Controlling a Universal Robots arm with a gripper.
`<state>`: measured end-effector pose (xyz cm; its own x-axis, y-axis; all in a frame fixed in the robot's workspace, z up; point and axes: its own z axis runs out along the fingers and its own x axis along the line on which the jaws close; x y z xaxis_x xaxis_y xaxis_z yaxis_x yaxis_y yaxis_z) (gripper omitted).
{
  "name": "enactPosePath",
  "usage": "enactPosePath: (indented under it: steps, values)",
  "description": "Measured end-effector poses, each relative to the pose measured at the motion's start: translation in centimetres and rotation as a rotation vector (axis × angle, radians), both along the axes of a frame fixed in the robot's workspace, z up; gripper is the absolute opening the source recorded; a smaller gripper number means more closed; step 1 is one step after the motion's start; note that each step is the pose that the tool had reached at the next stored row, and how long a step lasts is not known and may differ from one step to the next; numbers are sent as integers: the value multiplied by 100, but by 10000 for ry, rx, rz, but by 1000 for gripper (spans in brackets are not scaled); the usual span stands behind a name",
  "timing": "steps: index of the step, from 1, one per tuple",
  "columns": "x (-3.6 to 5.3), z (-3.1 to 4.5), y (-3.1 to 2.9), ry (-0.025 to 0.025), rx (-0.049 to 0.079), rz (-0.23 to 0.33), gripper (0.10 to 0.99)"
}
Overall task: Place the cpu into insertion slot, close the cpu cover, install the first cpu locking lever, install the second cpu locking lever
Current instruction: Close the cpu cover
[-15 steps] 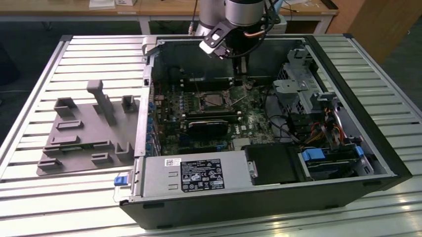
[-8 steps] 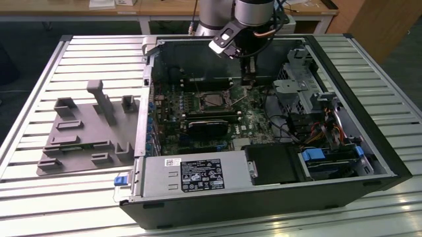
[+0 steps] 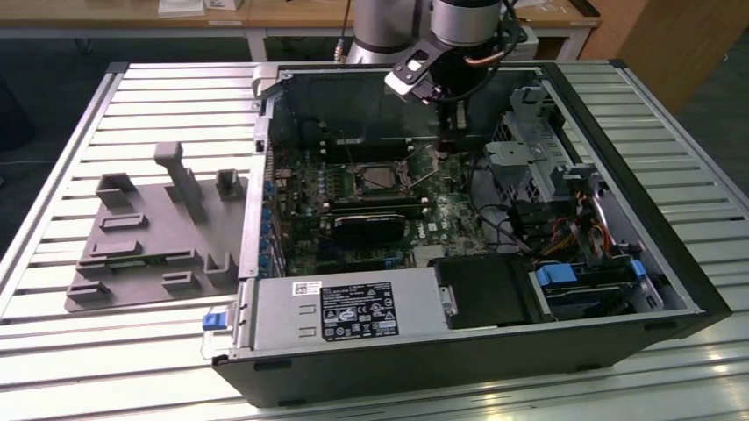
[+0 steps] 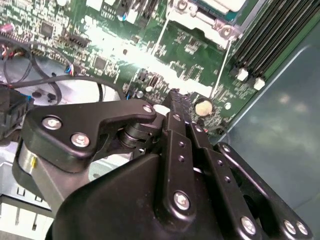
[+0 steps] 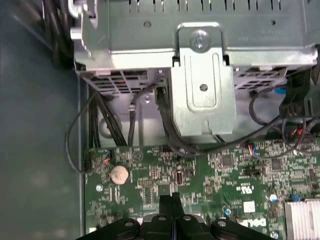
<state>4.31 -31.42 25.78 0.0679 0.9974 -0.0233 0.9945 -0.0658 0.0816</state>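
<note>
Nearest in both wrist views, black jaws pressed fully together, fingertips (image 5: pixel 166 205) meeting along a thin seam, nothing gripped, poised just above the green circuit board (image 5: pixel 230 175). Close beside the fingertips, a round silver coin battery (image 5: pixel 119 174) seated on that board. Farther on in the first wrist view, dark cables (image 5: pixel 167 125) rising from the board to a silver metal drive cage (image 5: pixel 202 85) with a bracket screwed to its face, and a finned heat sink (image 5: pixel 302 217) off to one side. A different stretch of board in the second wrist view: past the fingertips and the battery, a corner of the silver cpu cover (image 4: pixel 197 15), well apart from the jaws, with a pale flat patch inside it cut off by the picture's edge; not possible to tell whether cpu or something else. Long black memory slots (image 4: pixel 267 42) alongside, next to the dark case wall. In the exterior view, the whole open computer case (image 3: pixel 468 368) lying on a slatted metal bench (image 3: pixel 70 175). Nearest the camera, a grey power supply box (image 3: pixel 339 311); on the bench to the exterior view's left of the case, a grey moulded fixture (image 3: pixel 153 237). Mid-board, the insertion slot (image 3: pixel 377 177), square, pale-centred, silver-rimmed, to the exterior view's left of the jaws and clear of them. Farthest back, the arm (image 3: pixel 387 26) reaching down into the case.
</note>
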Motion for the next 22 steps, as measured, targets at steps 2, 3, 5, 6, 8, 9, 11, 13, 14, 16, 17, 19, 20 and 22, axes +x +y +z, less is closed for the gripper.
enactPosePath:
  steps: [2,3,5,6,8,9,11,13,14,16,17,19,20,22]
  values:
    - [28,0,0,0,0,-18,102]
    - [40,-1,0,0,1,-34,102]
    - [67,-2,0,-1,1,-64,102]
    - [74,-3,0,0,0,-77,102]
    - [82,-9,0,1,0,-103,102]
    - [86,-14,0,3,0,-116,102]
    - [91,-28,0,10,0,-141,102]
    - [91,-46,0,21,-1,-166,102]
    - [92,-55,0,26,0,-180,102]
    - [92,-73,0,37,-3,-202,102]
    - [92,-83,0,42,-3,-212,102]
    - [92,-100,0,52,-3,-235,102]
    - [92,-109,0,56,-4,-246,102]
    - [92,-128,0,64,-6,-264,102]
